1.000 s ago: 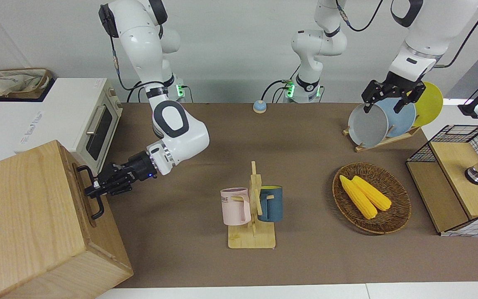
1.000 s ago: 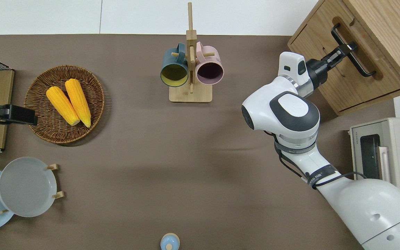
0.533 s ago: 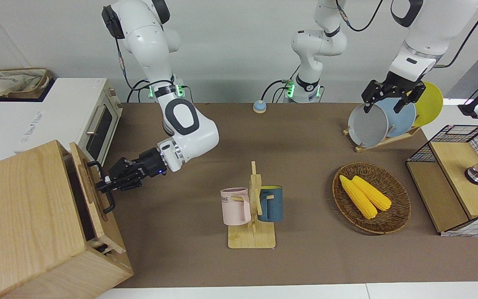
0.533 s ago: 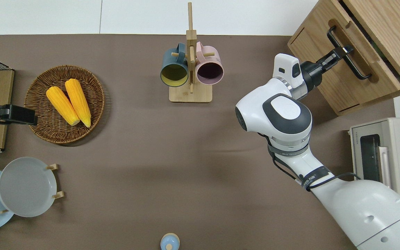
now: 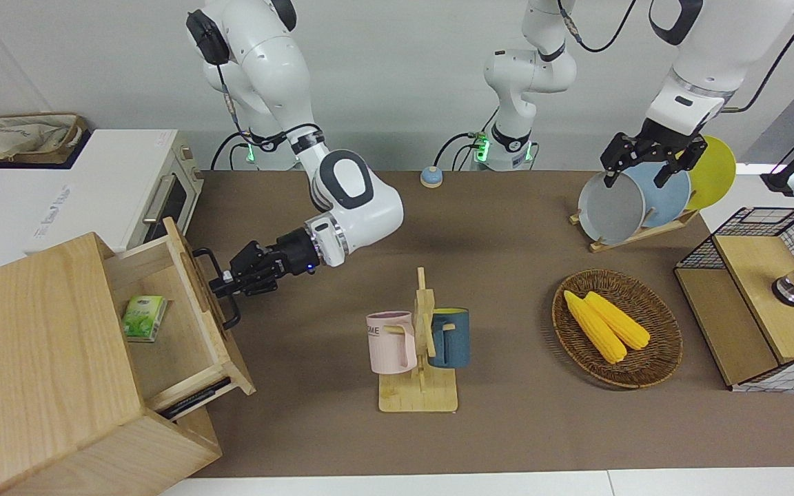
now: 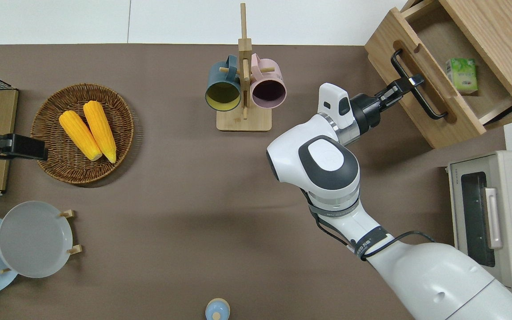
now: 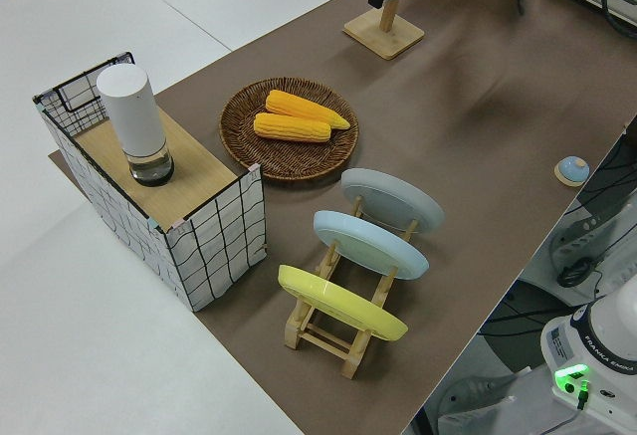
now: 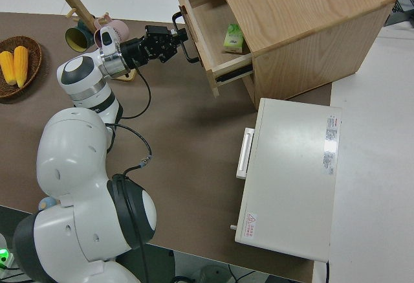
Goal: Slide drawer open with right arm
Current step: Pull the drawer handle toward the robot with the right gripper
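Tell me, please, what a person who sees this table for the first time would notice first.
Probably the right gripper, shut on the black handle of the drawer, which stands pulled out of the wooden cabinet at the right arm's end of the table. A small green packet lies inside the drawer. The two yellow corn cobs in the wicker basket also draw the eye.

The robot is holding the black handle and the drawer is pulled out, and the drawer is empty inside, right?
Not quite. The right gripper does hold the black handle and the drawer is pulled out, but it is not empty: a small green packet lies inside, as the overhead view shows.
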